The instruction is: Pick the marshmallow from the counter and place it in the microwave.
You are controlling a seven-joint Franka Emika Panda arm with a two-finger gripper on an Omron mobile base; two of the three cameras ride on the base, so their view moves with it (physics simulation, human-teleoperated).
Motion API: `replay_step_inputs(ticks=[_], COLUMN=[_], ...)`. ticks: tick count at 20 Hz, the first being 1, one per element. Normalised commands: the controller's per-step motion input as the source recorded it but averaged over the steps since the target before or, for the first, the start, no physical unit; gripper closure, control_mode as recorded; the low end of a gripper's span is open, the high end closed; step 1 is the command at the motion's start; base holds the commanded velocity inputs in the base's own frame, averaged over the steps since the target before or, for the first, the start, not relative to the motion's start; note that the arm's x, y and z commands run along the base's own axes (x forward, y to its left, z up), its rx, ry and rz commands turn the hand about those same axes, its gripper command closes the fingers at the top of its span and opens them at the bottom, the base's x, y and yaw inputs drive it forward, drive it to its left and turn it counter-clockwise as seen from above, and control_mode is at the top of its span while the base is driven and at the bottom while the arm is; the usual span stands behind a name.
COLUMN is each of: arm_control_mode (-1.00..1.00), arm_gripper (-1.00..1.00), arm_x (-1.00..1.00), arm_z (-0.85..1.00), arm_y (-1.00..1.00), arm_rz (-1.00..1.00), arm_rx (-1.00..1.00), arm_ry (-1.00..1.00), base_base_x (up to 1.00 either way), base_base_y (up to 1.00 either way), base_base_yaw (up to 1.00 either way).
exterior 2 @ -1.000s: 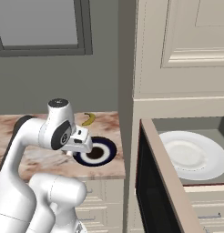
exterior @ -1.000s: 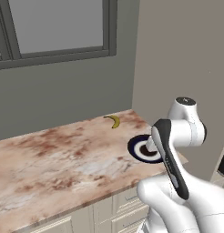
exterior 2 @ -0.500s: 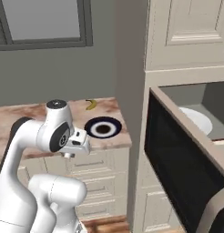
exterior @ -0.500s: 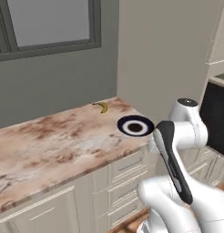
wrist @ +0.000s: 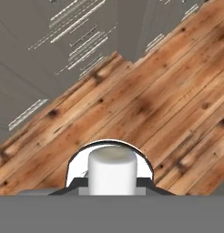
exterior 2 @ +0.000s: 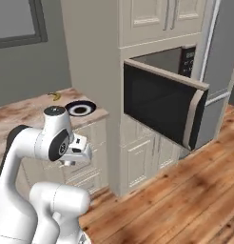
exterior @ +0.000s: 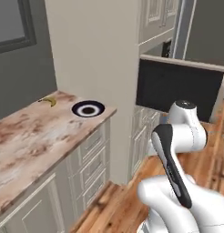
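Observation:
In the hand view my gripper (wrist: 112, 183) is shut on the marshmallow (wrist: 112, 167), a small white cylinder standing between the two dark tips, with wooden floor below it. In the right base view the gripper (exterior 2: 77, 158) hangs low in front of the drawer fronts, pointing down. The microwave (exterior 2: 162, 61) is built into the cream cabinet column, and its dark glass door (exterior 2: 159, 105) swings open toward me. The same door (exterior: 177, 86) appears at the upper right of the left base view. The counter (exterior: 36, 136) runs off to the left; its end (exterior 2: 24, 113) lies left of the arm.
A dark-blue-and-white bowl (exterior: 88, 109) sits at the counter's end, with a yellow banana (exterior: 48, 100) behind it by the wall. Both, the bowl (exterior 2: 81, 109) and banana (exterior 2: 54, 96), appear again in the right base view. Wooden floor (exterior 2: 176, 200) spreads before the cabinets.
The whole picture has shifted: the base has swung away from the counter toward the microwave column. The arm keeps its folded pose and the gripper stays shut on the marshmallow.

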Motion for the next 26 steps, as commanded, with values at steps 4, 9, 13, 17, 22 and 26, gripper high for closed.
replay_step_inputs(ticks=[4,9,13,17,22,26], arm_control_mode=[1.0,1.0,1.0,1.0,1.0,1.0], arm_gripper=[1.0,1.0,1.0,1.0,1.0,1.0], arm_x=[0.0,0.0,0.0,0.0,0.0,0.0], arm_z=[0.0,0.0,0.0,0.0,0.0,0.0], arm_y=[0.0,0.0,0.0,0.0,0.0,0.0], arm_rz=[0.0,0.0,0.0,0.0,0.0,0.0], arm_rx=[0.0,0.0,0.0,0.0,0.0,0.0], arm_ry=[0.0,0.0,0.0,0.0,0.0,0.0], base_base_x=[-0.03,0.0,0.09,0.58,1.0,1.0], base_base_y=[0.0,-0.58,-0.67,-0.38,0.31,0.12], base_base_yaw=[-0.9,-0.78,-0.72,-0.62,-0.17,0.0])
